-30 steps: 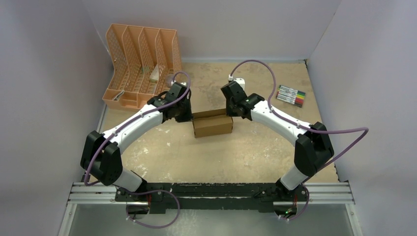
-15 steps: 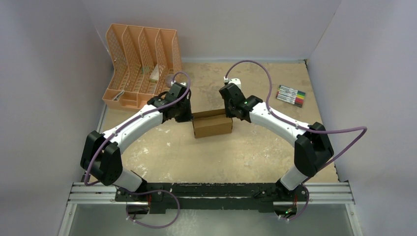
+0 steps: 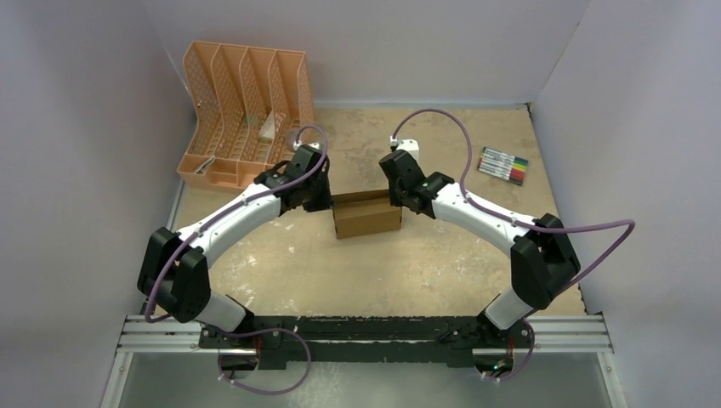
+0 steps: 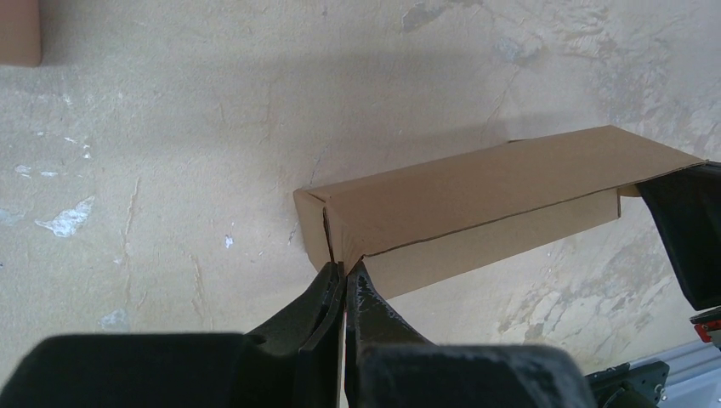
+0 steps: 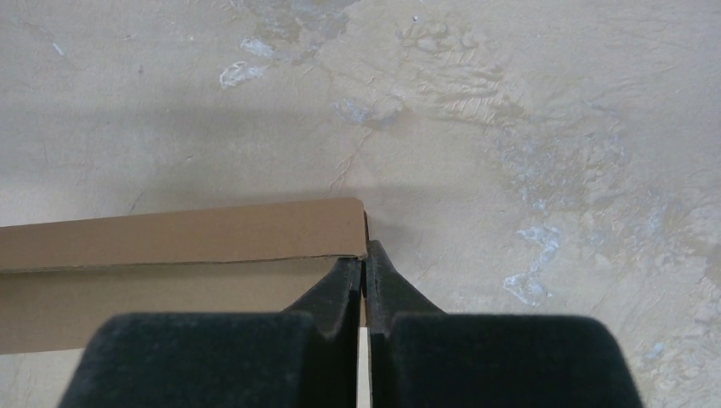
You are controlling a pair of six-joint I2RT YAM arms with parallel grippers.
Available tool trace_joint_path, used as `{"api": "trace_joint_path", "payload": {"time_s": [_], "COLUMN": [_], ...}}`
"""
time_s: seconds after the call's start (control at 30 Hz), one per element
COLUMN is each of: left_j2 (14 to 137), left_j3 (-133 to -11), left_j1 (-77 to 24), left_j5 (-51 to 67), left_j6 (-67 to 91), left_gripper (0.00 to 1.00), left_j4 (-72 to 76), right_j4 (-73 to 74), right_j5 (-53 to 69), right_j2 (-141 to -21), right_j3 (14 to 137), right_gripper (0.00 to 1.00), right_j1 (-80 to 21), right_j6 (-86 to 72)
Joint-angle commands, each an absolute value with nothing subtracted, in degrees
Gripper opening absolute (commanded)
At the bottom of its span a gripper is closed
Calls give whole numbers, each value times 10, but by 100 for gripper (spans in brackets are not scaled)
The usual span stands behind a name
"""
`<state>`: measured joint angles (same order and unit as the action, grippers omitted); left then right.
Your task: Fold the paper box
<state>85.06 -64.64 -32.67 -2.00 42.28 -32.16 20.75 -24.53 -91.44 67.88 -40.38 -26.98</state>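
Note:
The paper box (image 3: pixel 367 218) is a small brown carton lying mid-table between my two arms. My left gripper (image 3: pixel 328 202) is at its left end. In the left wrist view the jaws of my left gripper (image 4: pixel 346 270) are shut on a thin cardboard edge at the near corner of the box (image 4: pixel 476 204). My right gripper (image 3: pixel 398 201) is at the box's right end. In the right wrist view my right gripper (image 5: pixel 364 257) is shut on the end edge of the box (image 5: pixel 170 246), just below the top flap's corner.
A peach-orange slotted file organizer (image 3: pixel 242 115) stands at the back left, close behind my left wrist. A pack of markers (image 3: pixel 503 165) lies at the right. White walls enclose the table on three sides. The right arm's black end (image 4: pixel 684 229) shows past the box.
My right wrist has stayed at the box's right end. The left arm and the box have barely moved.

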Motion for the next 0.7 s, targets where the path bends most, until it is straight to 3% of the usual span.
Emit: {"api": "trace_joint_path", "payload": {"time_s": [0.0, 0.67], "left_j2": [835, 781], "left_j3": [-633, -521], "left_j1": [-335, -353], "left_j5": [-12, -50], "left_j6": [451, 452], "left_gripper": [0, 0], "left_j4": [-302, -251], "right_j4": [226, 161], "right_j5": [-221, -249], "right_j2": [-912, -850], "right_j3": [658, 576], "right_gripper": [0, 0], "right_j1": [-420, -443], "right_j6": [-293, -336]}}
